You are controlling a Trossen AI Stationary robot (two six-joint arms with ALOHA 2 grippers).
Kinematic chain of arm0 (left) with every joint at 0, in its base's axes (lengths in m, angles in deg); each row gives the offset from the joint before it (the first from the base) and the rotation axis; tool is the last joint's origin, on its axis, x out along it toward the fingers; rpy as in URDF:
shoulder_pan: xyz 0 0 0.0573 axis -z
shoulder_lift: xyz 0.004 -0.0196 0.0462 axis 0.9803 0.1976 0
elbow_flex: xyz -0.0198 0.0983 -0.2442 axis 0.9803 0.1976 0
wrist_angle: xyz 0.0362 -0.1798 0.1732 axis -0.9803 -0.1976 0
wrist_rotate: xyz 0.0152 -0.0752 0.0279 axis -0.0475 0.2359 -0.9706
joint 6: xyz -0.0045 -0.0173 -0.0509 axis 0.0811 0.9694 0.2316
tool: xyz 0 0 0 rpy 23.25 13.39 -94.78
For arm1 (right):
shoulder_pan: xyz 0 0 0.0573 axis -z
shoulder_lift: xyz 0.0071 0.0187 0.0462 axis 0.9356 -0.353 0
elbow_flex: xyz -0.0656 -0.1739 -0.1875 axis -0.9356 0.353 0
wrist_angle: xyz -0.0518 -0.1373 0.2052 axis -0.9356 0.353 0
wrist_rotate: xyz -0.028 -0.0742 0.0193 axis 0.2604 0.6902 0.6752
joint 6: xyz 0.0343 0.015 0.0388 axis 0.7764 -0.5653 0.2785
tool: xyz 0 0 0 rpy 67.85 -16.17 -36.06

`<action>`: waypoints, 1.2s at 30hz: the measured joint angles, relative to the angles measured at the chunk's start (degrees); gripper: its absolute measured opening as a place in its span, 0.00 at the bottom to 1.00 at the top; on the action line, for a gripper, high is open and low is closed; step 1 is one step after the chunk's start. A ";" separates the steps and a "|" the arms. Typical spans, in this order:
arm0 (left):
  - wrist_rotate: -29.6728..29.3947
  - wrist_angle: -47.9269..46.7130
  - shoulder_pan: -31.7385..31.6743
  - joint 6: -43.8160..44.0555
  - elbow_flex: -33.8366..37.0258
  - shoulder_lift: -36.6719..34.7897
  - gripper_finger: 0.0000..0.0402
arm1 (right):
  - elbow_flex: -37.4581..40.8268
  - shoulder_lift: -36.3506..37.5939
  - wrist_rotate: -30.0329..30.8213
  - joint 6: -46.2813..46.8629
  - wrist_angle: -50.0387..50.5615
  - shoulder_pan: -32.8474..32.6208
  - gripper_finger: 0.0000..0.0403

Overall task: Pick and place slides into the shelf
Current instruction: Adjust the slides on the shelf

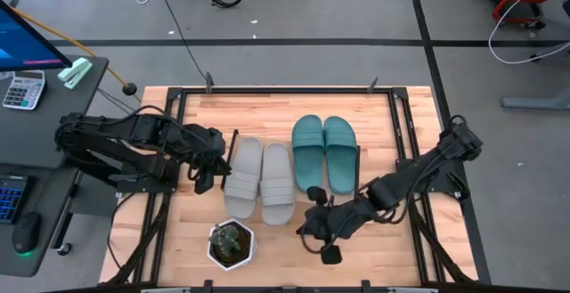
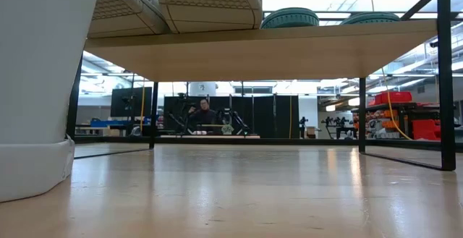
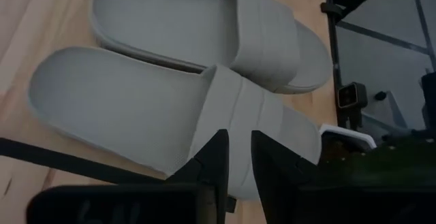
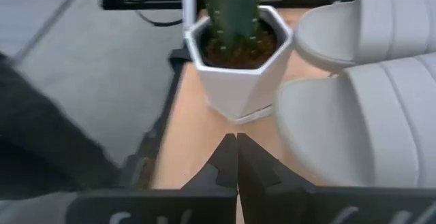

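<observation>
While all four slides sit on the shelf (image 1: 383,115), the left gripper (image 1: 207,175) hovers slightly open by the outer grey slide (image 1: 242,179); the right gripper (image 1: 328,250), fingers together, hangs near the front edge.

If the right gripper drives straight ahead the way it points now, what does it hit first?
Most likely the white hexagonal cactus pot: the shut right gripper points at its base across bare tabletop. The grey slides lie just off to the side. Depth is hard to judge.
</observation>
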 joint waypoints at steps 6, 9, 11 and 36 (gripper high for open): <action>-0.26 0.02 0.00 0.98 0.00 0.00 0.18 | 0.00 -4.84 4.50 -0.55 -5.35 -1.28 0.00; -0.37 0.02 0.00 0.64 0.00 0.00 0.19 | 0.00 -7.09 5.36 -0.54 -8.18 -1.83 0.00; -0.46 0.04 0.00 0.58 0.00 0.00 0.18 | -0.73 -8.75 6.76 -0.42 -7.95 -1.91 0.00; -1.09 0.09 0.00 1.01 0.00 -0.02 0.17 | -25.18 -25.72 16.22 -4.99 13.18 2.09 0.00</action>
